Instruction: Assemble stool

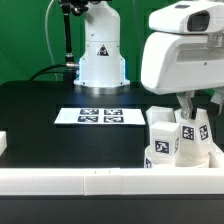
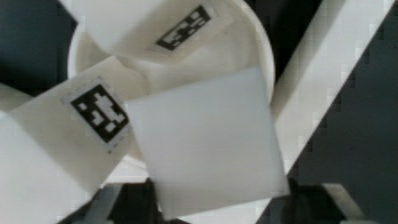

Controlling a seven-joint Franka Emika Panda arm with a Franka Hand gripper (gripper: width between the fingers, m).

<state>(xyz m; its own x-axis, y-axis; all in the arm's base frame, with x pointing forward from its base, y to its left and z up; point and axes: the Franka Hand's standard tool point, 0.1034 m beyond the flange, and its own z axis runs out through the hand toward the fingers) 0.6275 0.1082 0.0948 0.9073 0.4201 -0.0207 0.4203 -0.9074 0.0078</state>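
One gripper point(image 1: 190, 108), fingers point(image 2: 128, 203) straddling a blocky white stool leg point(image 2: 205, 140), apparently clamped on its flat faces; round seat point(image 1: 181, 152) directly beneath, against the border rail point(image 1: 110, 181). Rigid, light, smooth plastic: likely slippery, so grasp flat sides squarely, mid-length

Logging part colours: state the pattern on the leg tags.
Black-and-white square patterns on white legs; clearest in the wrist view.

Legs point(image 1: 163, 141) on seat point(image 1: 205, 157), right of marker board point(image 1: 100, 117)
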